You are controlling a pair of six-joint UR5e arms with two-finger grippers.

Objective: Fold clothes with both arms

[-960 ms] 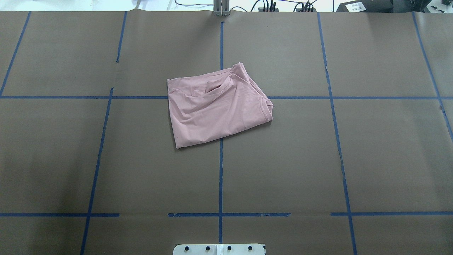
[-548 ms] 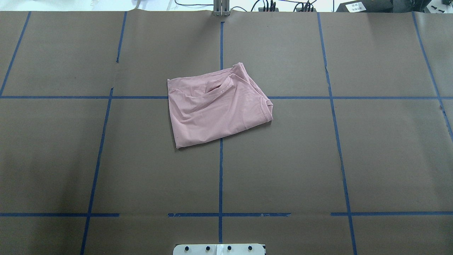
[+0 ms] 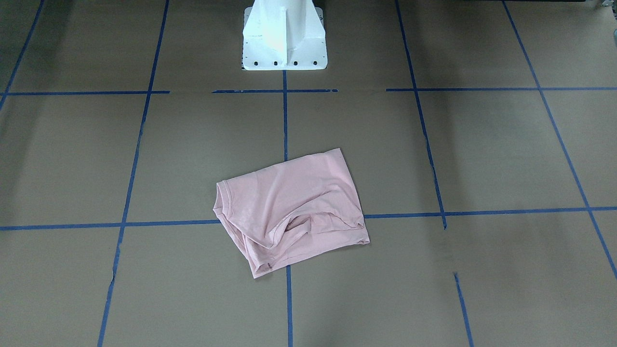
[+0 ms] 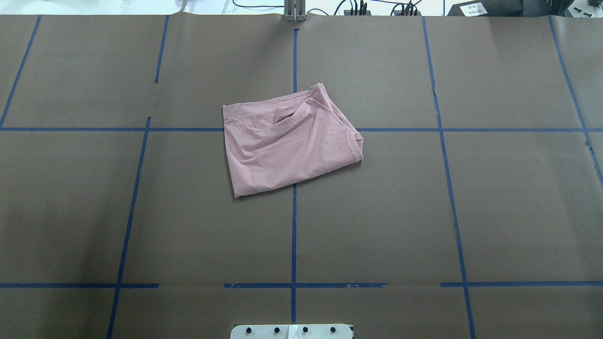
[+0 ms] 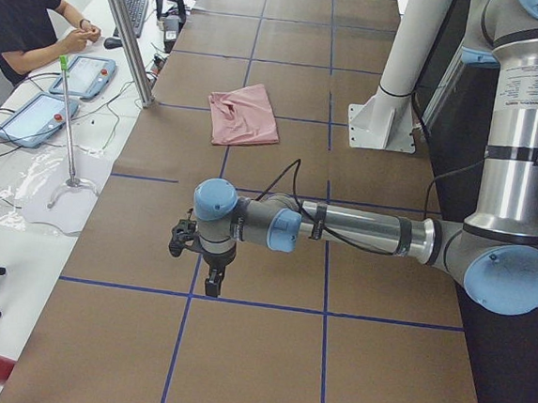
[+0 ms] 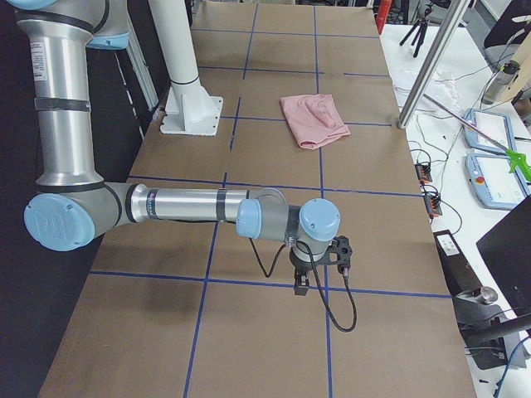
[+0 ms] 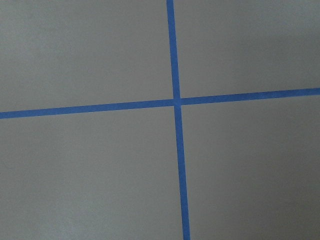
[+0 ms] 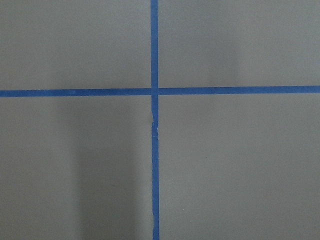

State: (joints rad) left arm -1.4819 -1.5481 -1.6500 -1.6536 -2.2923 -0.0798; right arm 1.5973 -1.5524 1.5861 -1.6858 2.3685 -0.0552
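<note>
The pale pink T-shirt [image 4: 287, 146] lies folded into a rumpled rectangle near the table's centre, plain pink side up, its print hidden. It also shows in the front view [image 3: 289, 207], the left side view [image 5: 244, 114] and the right side view [image 6: 314, 118]. My left gripper [image 5: 212, 281] hangs well above the table far out at the left end, away from the shirt. My right gripper [image 6: 300, 286] hangs raised far out at the right end. I cannot tell whether either is open or shut. Both wrist views show only brown paper and blue tape.
The white pedestal base [image 3: 283, 43] stands at the robot's edge of the table. Blue tape lines grid the brown paper [image 4: 424, 212]. An operator [image 5: 21, 19] sits with tablets [image 5: 82, 77] beyond a metal post [image 5: 124, 29] on the far side.
</note>
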